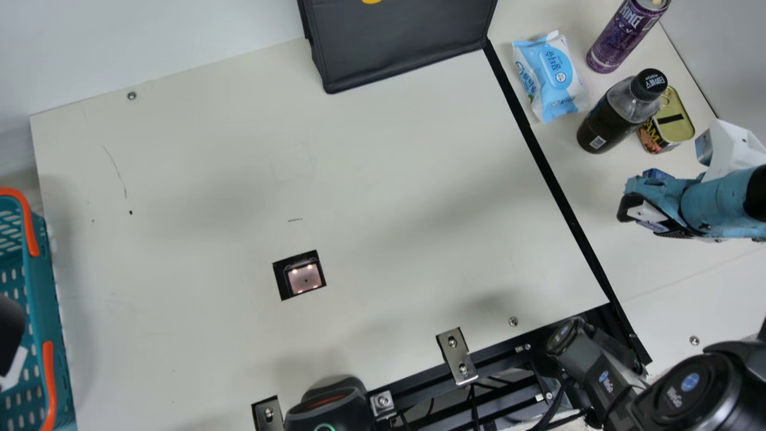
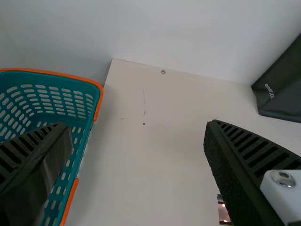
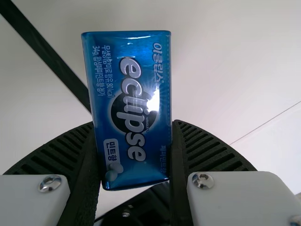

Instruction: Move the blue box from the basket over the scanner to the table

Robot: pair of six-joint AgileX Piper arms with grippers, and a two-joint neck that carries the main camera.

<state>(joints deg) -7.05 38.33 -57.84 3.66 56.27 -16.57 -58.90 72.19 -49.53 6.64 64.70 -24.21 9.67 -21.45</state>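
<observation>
The cream table [image 1: 197, 179] carries a black bag [image 1: 401, 48] at its far edge. Right of a black strip [image 1: 541, 161] are wipes [image 1: 553, 75], a purple can [image 1: 625, 30], a bottle [image 1: 610, 117] and a tin [image 1: 676, 123].

A pale wall [image 2: 188, 37] stands behind the cream table [image 1: 389, 155], where soft shadows lie

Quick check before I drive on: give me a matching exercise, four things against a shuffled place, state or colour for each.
1. Blue box
2. Basket
3. Scanner window
4. Left gripper

A. Open, holding nothing
B. Set into the table
C. Held in the right gripper
D. Teal and orange

Right pairs: 1-C; 2-D; 3-B; 4-A
</observation>
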